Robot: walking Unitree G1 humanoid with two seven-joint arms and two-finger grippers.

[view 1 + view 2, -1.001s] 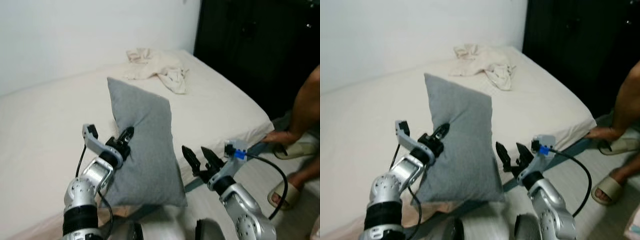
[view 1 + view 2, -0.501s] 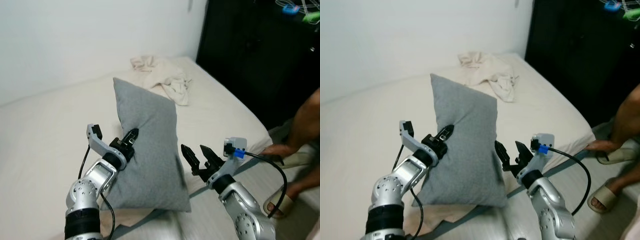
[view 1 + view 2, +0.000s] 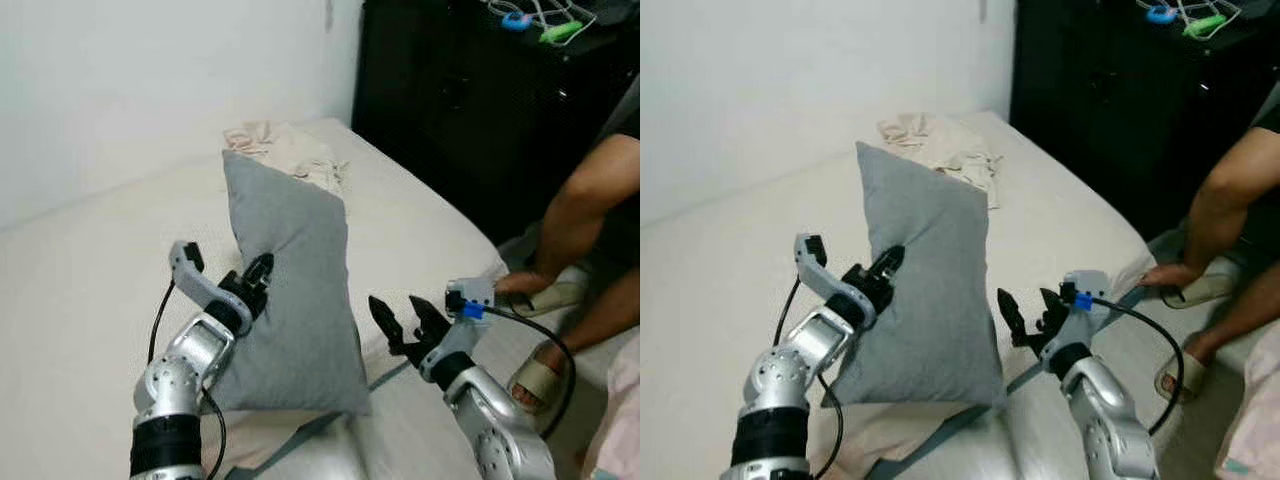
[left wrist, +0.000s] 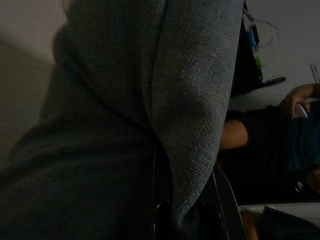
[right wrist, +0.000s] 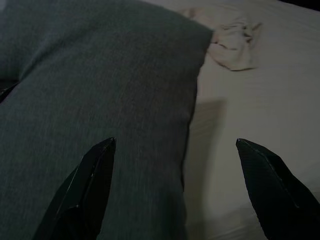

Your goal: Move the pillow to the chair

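Above the near edge of the bed [image 3: 70,300], the grey pillow [image 3: 295,290] stood nearly upright, its top corner raised toward the white wall [image 3: 120,80] and its lower edge hanging over the mattress corner. The left gripper [image 3: 252,283] was pinched on the pillow's left side, its black fingers [image 3: 883,268] pressed into the fabric; in the left wrist view the grey weave [image 4: 190,125] bulged close against the lens with a dark finger running beside a fold. The right gripper [image 3: 410,325] hovered just beside the pillow's right edge, apart from it, with its two fingers [image 5: 90,190] spread wide; the right wrist view looked between them at the pillow's face and the bare sheet [image 5: 260,100] beyond. A crumpled cream cloth [image 3: 940,145] lay farther back on the bed, near the wall and behind the pillow's top corner. A dark wardrobe [image 3: 470,110] stood to the right of the bed. A person sat at the right edge of the scene, one hand [image 3: 1165,275] resting near the mattress corner and a foot in a beige slipper [image 3: 535,375] on the floor.
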